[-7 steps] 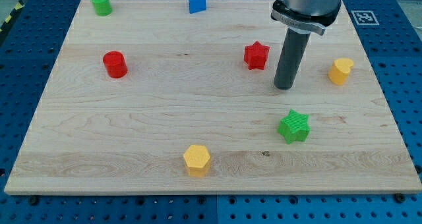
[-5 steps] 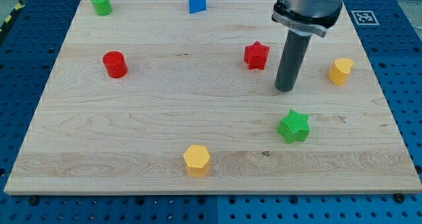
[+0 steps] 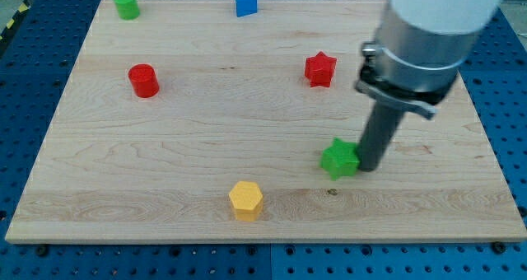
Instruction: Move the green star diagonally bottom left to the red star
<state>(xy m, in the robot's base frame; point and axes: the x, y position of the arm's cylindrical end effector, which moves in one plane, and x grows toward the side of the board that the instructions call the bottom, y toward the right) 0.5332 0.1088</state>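
Observation:
The green star (image 3: 338,158) lies on the wooden board (image 3: 206,123) at the lower right of its middle. My tip (image 3: 370,166) touches the star's right side. The red star (image 3: 320,68) lies above the green star, toward the view's top and slightly left. The arm's body hides the board's right part behind it.
A yellow hexagon (image 3: 245,199) lies near the bottom edge, left of the green star. A red cylinder (image 3: 143,80) is at the left, a green cylinder (image 3: 126,4) at the top left corner, a blue block (image 3: 245,1) at the top edge.
My tip swung down and to the right of the green star, then pushed it left by a short way. The yellow block at the right is now hidden by the arm.

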